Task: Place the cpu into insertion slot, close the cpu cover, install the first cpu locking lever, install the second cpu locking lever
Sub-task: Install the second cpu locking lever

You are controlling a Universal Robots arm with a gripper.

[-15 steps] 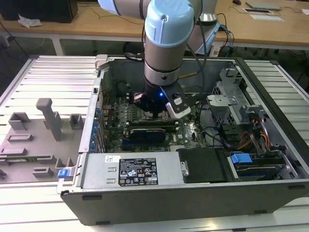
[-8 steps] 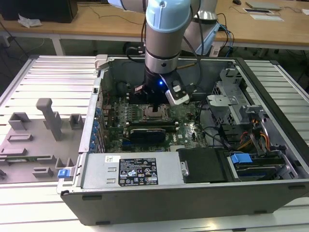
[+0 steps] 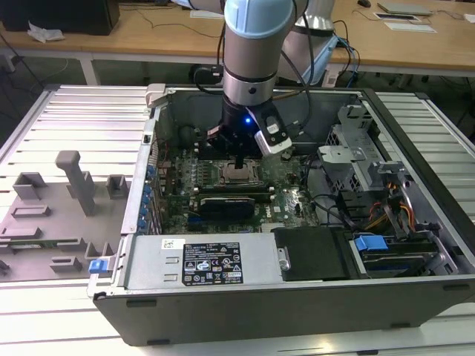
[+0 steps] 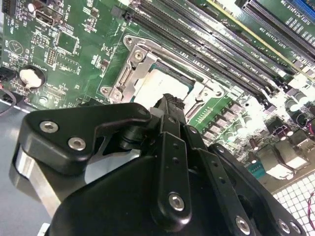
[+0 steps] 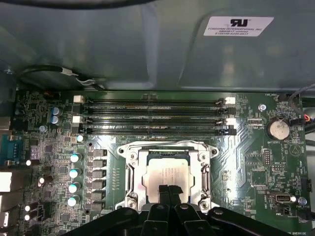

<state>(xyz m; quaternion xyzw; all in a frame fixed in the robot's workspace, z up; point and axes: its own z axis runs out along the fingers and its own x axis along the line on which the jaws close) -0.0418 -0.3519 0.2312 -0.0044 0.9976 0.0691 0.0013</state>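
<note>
Gripper (image 5: 166,192) poised over the motherboard (image 5: 275,162), fingertips (image 4: 170,102) pressed together and empty, tips just above or touching the cpu (image 5: 165,173). Cpu seated flat in the insertion slot (image 5: 132,179), with the cpu cover (image 5: 166,146) seemingly down around it, framing the chip.

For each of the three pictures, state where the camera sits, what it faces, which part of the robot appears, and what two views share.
Exterior view: off the arm, above the open computer case, facing the arm and gripper over the green board.
First wrist view: on the arm, facing the cpu in its socket; gripper at the edge.
Second wrist view: on the arm, slanted across the board; gripper body in the foreground.
Both wrist views share the cpu, cover and memory slots.
</note>
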